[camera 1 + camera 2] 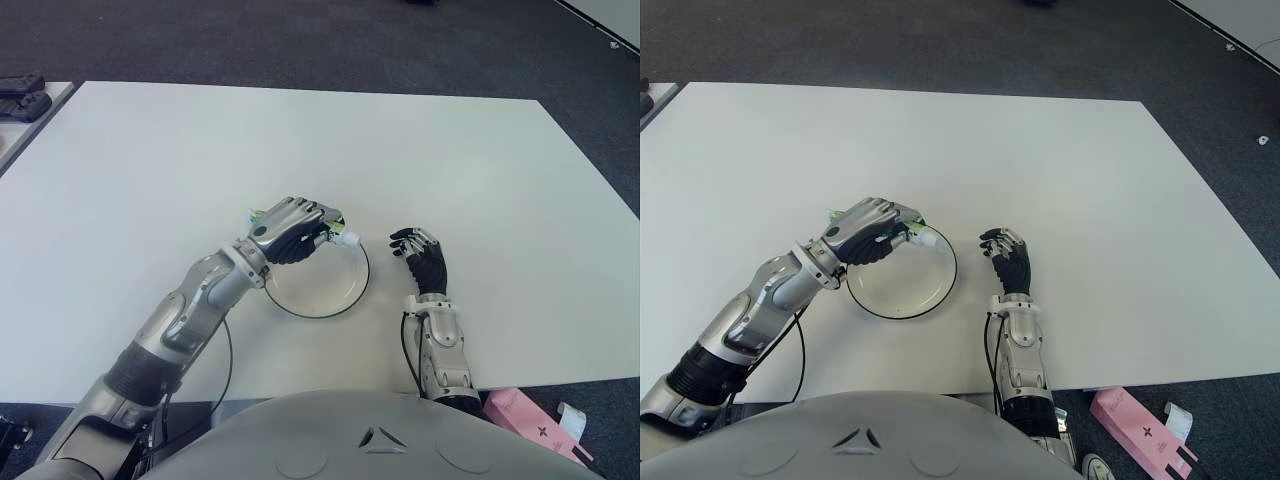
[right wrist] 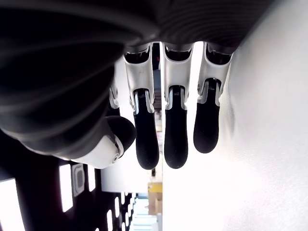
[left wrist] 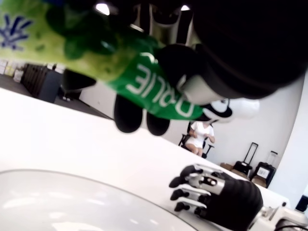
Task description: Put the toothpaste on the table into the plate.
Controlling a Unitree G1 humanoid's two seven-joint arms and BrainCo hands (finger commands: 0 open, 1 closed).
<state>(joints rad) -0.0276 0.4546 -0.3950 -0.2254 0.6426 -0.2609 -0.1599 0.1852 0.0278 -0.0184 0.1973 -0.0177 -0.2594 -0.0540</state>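
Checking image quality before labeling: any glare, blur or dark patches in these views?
Left wrist view: the toothpaste in the left hand is close and soft, the plate shows bright reflections. Right wrist view: the table is blown out white, the right hand mostly dark silhouette. Eye views: even light, faint shadows under the arms.

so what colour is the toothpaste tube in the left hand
Green with white lettering and a white cap: the toothpaste, held in the left hand, shows best in the left wrist view.

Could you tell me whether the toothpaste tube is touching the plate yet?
Apart: in the left wrist view the toothpaste tube, gripped by the left hand, hangs clear above the plate.
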